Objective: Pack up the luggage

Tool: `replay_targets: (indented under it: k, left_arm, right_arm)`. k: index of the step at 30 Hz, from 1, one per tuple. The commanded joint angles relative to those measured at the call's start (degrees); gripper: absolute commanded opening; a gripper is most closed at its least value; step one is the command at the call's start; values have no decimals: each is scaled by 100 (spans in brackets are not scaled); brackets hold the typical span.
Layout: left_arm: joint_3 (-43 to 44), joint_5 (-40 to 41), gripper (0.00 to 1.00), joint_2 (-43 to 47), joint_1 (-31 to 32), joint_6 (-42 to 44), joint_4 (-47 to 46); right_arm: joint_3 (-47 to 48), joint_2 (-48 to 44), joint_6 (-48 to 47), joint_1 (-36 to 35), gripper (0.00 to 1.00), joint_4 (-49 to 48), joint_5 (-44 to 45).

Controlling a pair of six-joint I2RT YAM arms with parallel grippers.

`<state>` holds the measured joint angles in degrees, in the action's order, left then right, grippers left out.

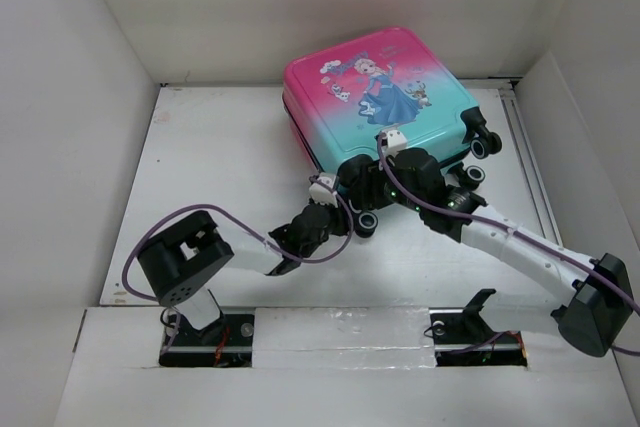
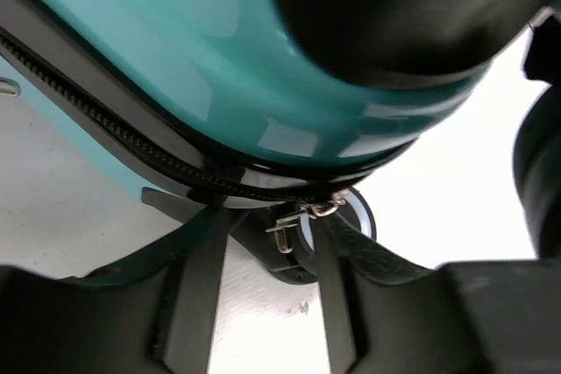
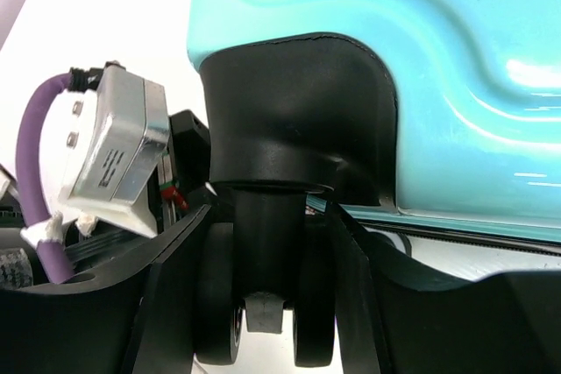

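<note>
Two claws at near edge of flat, closed suitcase (image 1: 385,97). I see left claw (image 2: 272,247) half open, straddling zipper pull (image 2: 294,223); right claw (image 3: 272,243) clamped round corner wheel (image 3: 311,321).

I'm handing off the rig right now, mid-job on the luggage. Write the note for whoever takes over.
Left gripper: open, straddling the zip pull at the near corner, not yet pinching it.
Right gripper: shut on the caster wheel next to it.
Luggage: closed, flat on the table, print up.
Done: zip teeth meshed up to the pull.
To do: pinch the pull and run the zip on. Contents not visible.
</note>
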<state>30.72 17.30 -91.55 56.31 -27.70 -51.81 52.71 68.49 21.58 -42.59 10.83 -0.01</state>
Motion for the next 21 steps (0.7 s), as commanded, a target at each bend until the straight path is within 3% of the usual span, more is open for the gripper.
replay_targets:
  k: [1,6,7,21]
  left_arm:
    - [162,300,36,225,46,213,-1295]
    - [49,300,15,172,46,213,-1656]
    - [48,300,1,233,46,161,-1709]
    - [-865,924,0,848,46,108,-1648]
  right_arm:
    - [-6,-20,-154,66,23,-301,-140]
    - [-129,-134,-154,66,0,-248,-140]
    - [-129,-186,-154,66,0,-248,-140]
    - [-384,-565,-102,172,0,-64,80]
